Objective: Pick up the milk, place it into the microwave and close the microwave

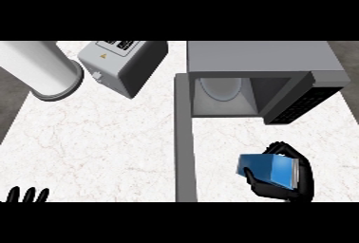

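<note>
The right hand (277,191) grips a blue milk carton (270,170) in front of the open microwave (259,57), fingers and thumb clamped round the carton; the microwave door (184,142) stands swung out over the marble counter (105,142); the left hand (26,195) rests at the lower left edge, fingers straight and apart; a toaster (123,64) sits behind.

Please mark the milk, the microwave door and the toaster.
milk (270,170), head view, on its blue face.
microwave door (184,156), head view, middle of its edge.
toaster (125,65), head view, on its grey side.
</note>
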